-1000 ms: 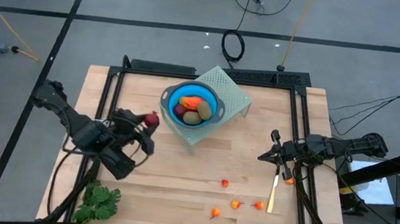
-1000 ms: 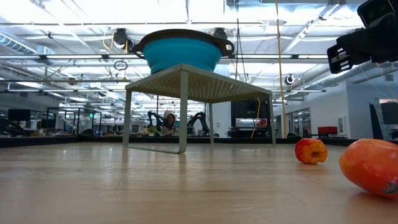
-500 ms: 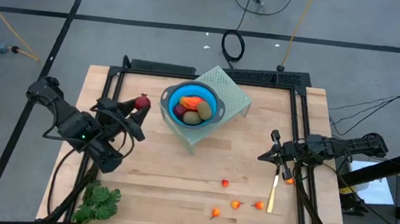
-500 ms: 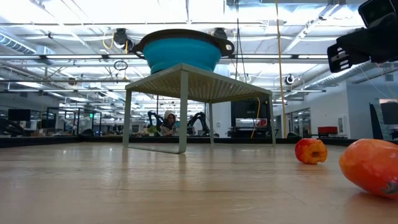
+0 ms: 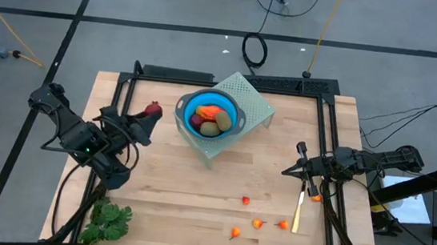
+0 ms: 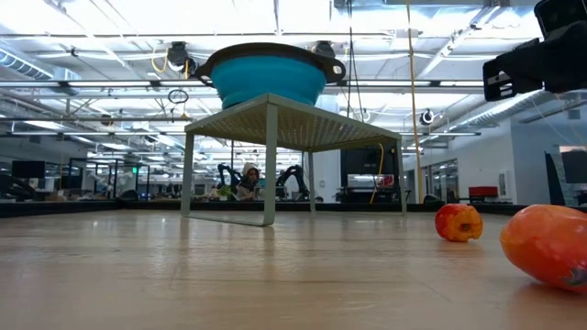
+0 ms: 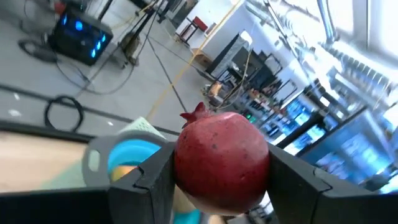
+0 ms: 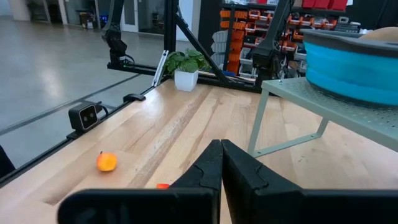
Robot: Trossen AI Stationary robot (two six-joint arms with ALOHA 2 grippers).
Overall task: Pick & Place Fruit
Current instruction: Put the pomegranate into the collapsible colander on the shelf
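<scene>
One dark-red ball (image 5: 153,111) is squeezed in the left tool (image 5: 148,116), up in the air just left of the blue bowl (image 5: 210,114) at the middle top of the high view. It is round and could slip out and roll off the tabletop (image 5: 196,193). The bowl looks full, so it might bounce out. The right tool (image 5: 301,169) waits, pinched shut on nothing, at the right.

A dark-red pomegranate (image 7: 222,163) with faint speckles sits at the centre of the left wrist frame. In the high view's upper middle, a bright blue bowl (image 5: 186,107) with a dark grey rim holds olive-brown, red and orange fruit on a pale green perforated stand (image 5: 257,102). The table (image 5: 195,201) is light wood with plank stripes.
</scene>
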